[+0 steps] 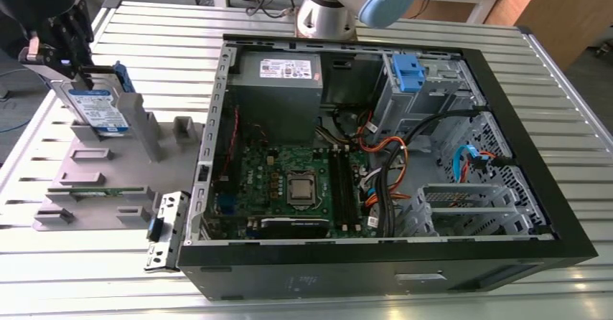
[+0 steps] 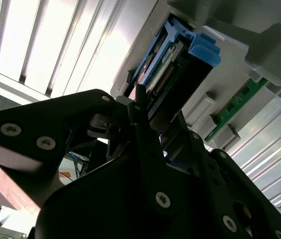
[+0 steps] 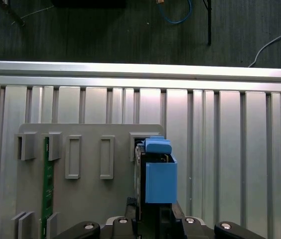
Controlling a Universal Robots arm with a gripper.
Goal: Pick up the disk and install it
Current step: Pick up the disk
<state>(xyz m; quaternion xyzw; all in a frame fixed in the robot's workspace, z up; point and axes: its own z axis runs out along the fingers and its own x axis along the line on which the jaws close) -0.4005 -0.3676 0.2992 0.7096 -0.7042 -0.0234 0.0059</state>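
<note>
The disk (image 1: 100,112) is a silver-grey drive with a white-and-blue label and blue side rails. It stands on edge in a slot of the grey holder (image 1: 105,169) at the exterior view's left. My gripper (image 1: 77,72) comes down on its upper end, with the black fingers closed against both faces. In the second wrist view the disk (image 2: 163,64) runs out from between the black fingers (image 2: 140,107). In the first wrist view its blue rail (image 3: 159,179) rises just beyond my gripper (image 3: 153,219).
An open computer case (image 1: 565,212) lies at the exterior view's right, with a motherboard, cables and a drive bay holding a blue clip (image 1: 407,69). A green memory strip (image 1: 96,189) sits in the holder. The arm's base (image 1: 354,4) stands behind the case on the slatted metal table.
</note>
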